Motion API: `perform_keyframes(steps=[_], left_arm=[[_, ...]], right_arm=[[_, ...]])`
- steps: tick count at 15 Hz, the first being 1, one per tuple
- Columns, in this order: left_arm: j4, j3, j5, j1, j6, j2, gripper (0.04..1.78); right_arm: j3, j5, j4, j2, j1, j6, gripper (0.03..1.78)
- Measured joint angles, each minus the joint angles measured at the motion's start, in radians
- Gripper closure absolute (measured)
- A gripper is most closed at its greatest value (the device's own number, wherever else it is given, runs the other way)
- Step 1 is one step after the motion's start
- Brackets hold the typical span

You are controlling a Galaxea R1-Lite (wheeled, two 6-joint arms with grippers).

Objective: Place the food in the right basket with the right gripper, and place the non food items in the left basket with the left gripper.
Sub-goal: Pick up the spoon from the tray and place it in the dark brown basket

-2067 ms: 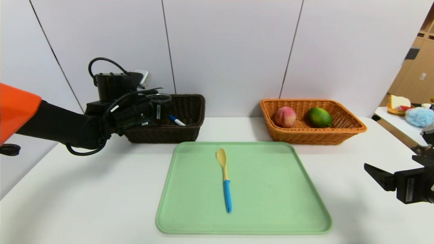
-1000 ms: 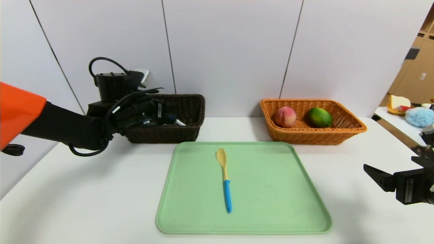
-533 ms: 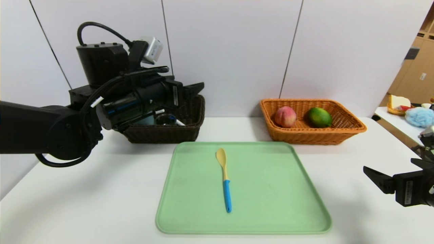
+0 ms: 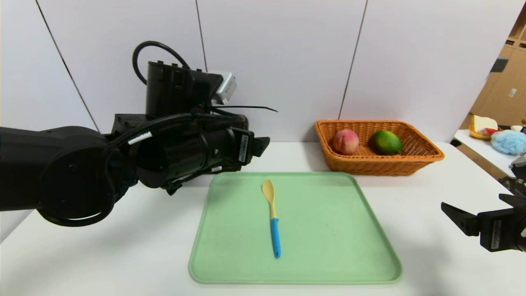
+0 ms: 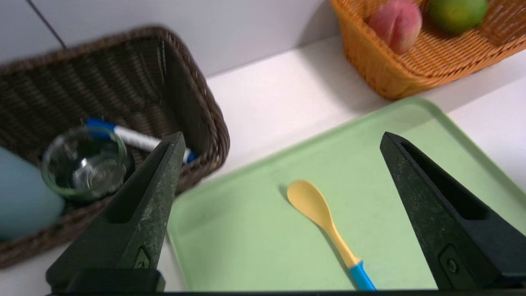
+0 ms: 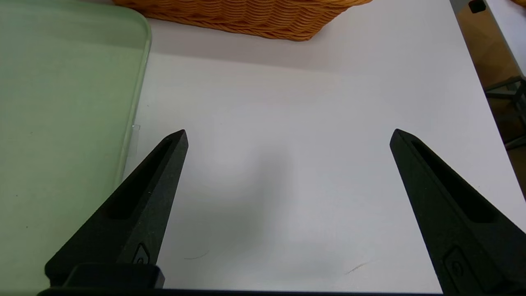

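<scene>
The spoon [image 4: 271, 213], yellow bowl and blue handle, lies alone on the green tray [image 4: 328, 246]. It also shows in the left wrist view [image 5: 316, 209]. My left gripper [image 4: 263, 144] is open and empty, raised near the tray's far left corner, fingers pointing toward the spoon [image 5: 282, 135]. The dark brown basket [image 5: 205, 119] holds the glass jar [image 5: 84, 162], the marker [image 5: 131, 137] and the blue-grey cup [image 5: 20, 205]. In the head view my arm hides most of it. The peach [image 4: 346, 141] and green citrus [image 4: 387, 142] lie in the orange basket [image 4: 427, 156]. My right gripper [image 4: 470, 199] is open and empty [image 6: 288, 131] over bare table right of the tray.
The white wall stands close behind both baskets. A side table [image 4: 493, 135] with other items is at the far right. The table's right edge [image 6: 485, 94] is near my right gripper.
My left gripper lowered the glass jar into the brown basket, let it go, rose, and swung right and nearer, to the tray's far left corner. The right arm has barely moved.
</scene>
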Motion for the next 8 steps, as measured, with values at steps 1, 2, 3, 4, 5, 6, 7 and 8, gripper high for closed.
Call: perform_keyframes(steps=[1,2,3,4,5,6,7,8], left_arm=[[0.094,-0.034,0.007,-0.008,-0.048,0.009,0.14],[0.179,-0.071,0.009,-0.013,-0.093,0.02,0.14],[0.265,-0.111,0.009,-0.022,-0.153,0.037,0.13],[0.339,-0.144,0.009,-0.032,-0.217,0.062,0.13],[0.376,-0.166,0.009,-0.039,-0.262,0.088,0.13],[0.387,-0.183,0.008,-0.046,-0.29,0.116,0.13],[0.39,-0.19,0.008,-0.051,-0.305,0.141,0.13],[0.39,-0.195,0.009,-0.055,-0.316,0.166,0.13]], right_arm=[[0.005,0.0,-0.013,-0.001,0.0,0.0,0.11],[0.013,0.0,-0.029,-0.001,0.0,0.001,0.11],[0.021,0.0,-0.048,-0.001,0.0,0.005,0.11],[0.027,0.0,-0.052,-0.001,0.0,0.009,0.11],[0.03,0.0,-0.053,-0.001,0.0,0.009,0.11],[0.032,0.0,-0.055,-0.002,0.0,0.009,0.11],[0.032,0.0,-0.062,-0.002,0.0,0.009,0.11],[0.032,0.0,-0.068,-0.002,0.001,0.008,0.11]])
